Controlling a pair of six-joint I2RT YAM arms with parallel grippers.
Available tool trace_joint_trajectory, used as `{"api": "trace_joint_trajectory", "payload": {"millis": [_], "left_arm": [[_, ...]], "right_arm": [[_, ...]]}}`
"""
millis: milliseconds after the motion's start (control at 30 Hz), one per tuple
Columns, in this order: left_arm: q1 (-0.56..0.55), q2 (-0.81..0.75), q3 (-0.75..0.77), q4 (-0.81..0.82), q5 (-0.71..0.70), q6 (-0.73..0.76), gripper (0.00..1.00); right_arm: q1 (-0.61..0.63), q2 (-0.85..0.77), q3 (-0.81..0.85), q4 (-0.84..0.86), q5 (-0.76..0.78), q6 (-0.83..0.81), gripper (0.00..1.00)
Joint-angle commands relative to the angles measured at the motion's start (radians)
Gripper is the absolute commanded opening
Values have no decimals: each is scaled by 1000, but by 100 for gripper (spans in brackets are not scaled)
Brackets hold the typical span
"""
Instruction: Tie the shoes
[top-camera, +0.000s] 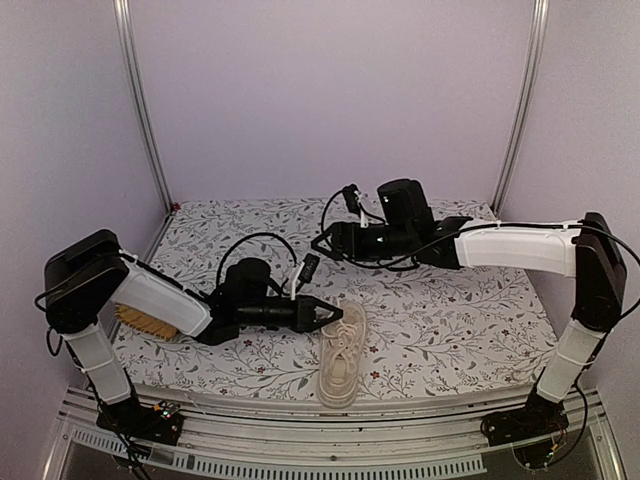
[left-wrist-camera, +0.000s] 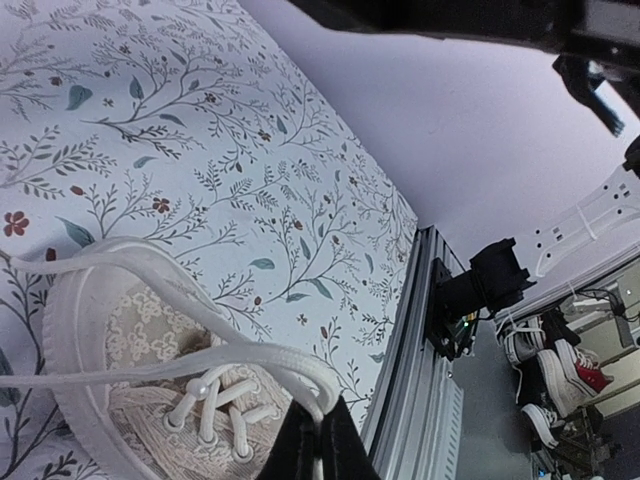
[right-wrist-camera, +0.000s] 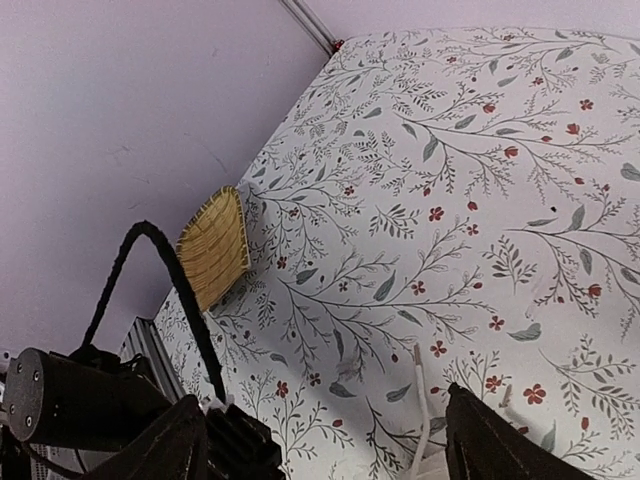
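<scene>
Pinching lace (left-wrist-camera: 240, 353) of sneaker (top-camera: 341, 362), left hand (top-camera: 333, 314).

Tally for you:
- one cream sneaker (top-camera: 342, 352), one lace (left-wrist-camera: 200, 365) threaded through it
- one yellow woven mat (right-wrist-camera: 213, 245)
- one floral cloth (top-camera: 450, 310)
- two grippers: left gripper (top-camera: 330, 313), right gripper (right-wrist-camera: 325, 400)
- loose shoes (left-wrist-camera: 560, 370) off the table: too small and jumbled to count
</scene>
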Motion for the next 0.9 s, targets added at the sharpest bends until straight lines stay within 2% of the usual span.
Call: {"api": "trace_joint_trajectory", "payload": {"millis": [0,133,267,367,533,867], "left_arm": [[10,-32,-7,56,-25,-24,0],[10,-35,-3,59,-35,-42,0],[10,-37,-3,68,-33,-52,0],[12,-36,-2,67,-30,-57,0],[10,-35,-5,67,-30,-62,0],[10,-42,-4,43,-42,-61,0]], "right_arm": [[-83,-156,-134,3,15,-85,82],[-88,-235,-336,108,-10,-203,81],[-89,-276,-552,301,-83,-300,78],[-89,-262,-626,380,-98,-347,75],[-85,-173,-637,470,-97,-406,71],[-28,3,-558,576,-49,-531,66]]}}
